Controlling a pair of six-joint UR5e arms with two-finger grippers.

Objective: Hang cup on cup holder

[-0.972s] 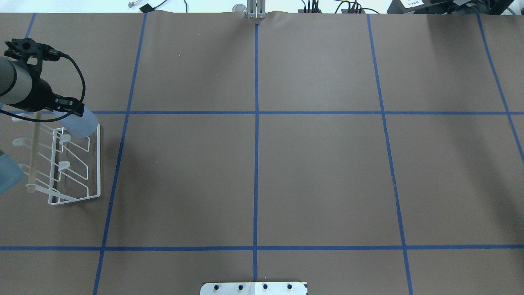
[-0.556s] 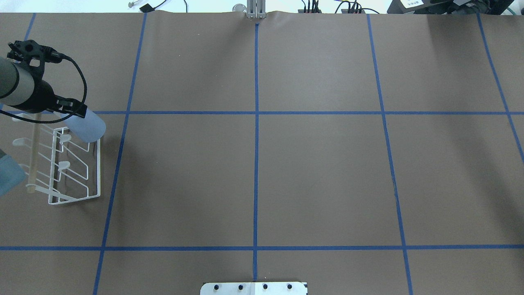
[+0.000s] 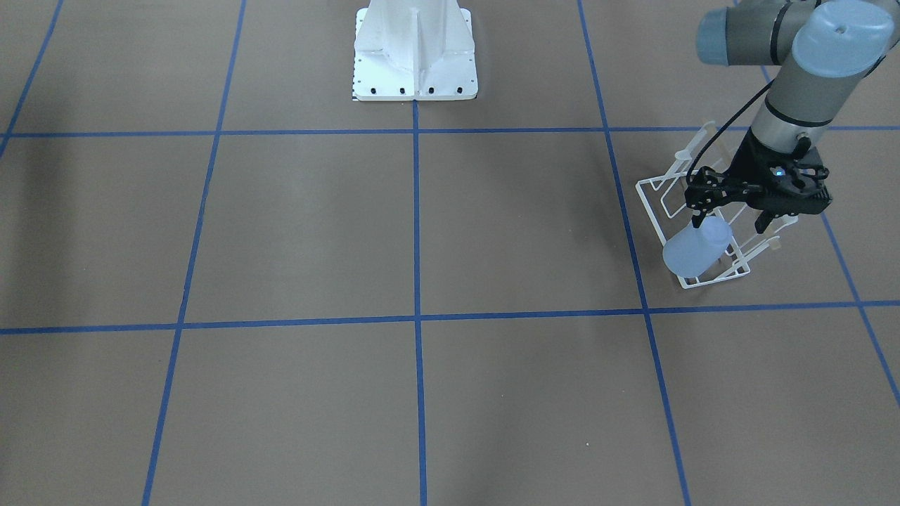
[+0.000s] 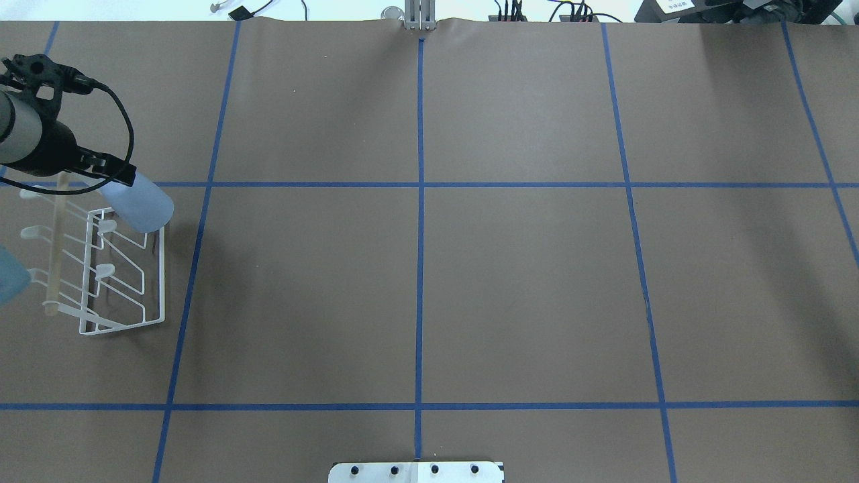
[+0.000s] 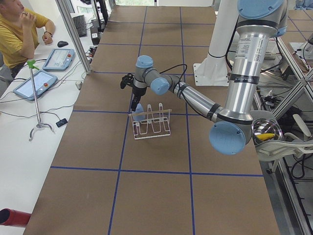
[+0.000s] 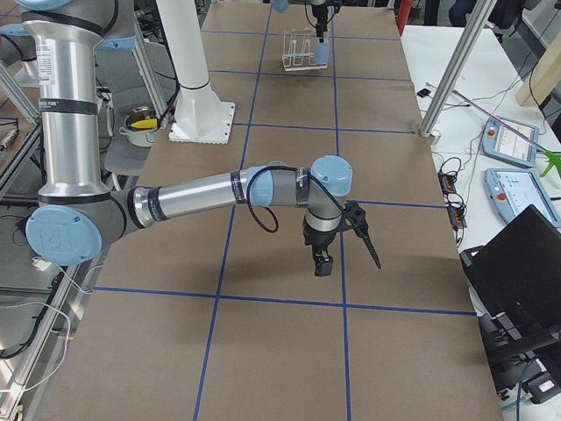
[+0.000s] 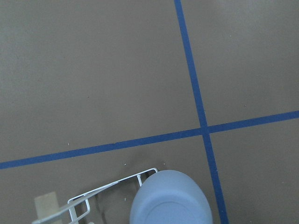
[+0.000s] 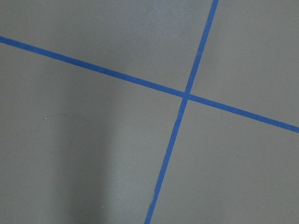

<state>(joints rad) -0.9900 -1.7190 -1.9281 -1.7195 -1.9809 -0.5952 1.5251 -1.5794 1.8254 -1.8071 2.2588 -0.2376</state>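
The light-blue cup (image 4: 141,204) leans tilted at the far end of the white wire cup holder (image 4: 163,282), mouth toward the rack, base outward. It also shows in the front view (image 3: 692,251) and the left wrist view (image 7: 170,198). My left gripper (image 3: 728,221) hovers over that end of the rack with its fingers spread. One fingertip (image 3: 696,216) is right at the cup's upper end. My right gripper (image 6: 314,254) hangs over bare table far from the rack, seen only in the right side view, and is open.
The rack's wooden rod (image 4: 54,248) runs along its left side. The robot's white base (image 3: 415,53) stands at the middle of the table's near edge. An operator (image 5: 22,29) sits beyond the table's far edge. Blue tape lines (image 4: 419,268) cross the brown table.
My left gripper has opened wider, still over the cup. The cup shifted slightly right and down, then stayed at the rack's far end.
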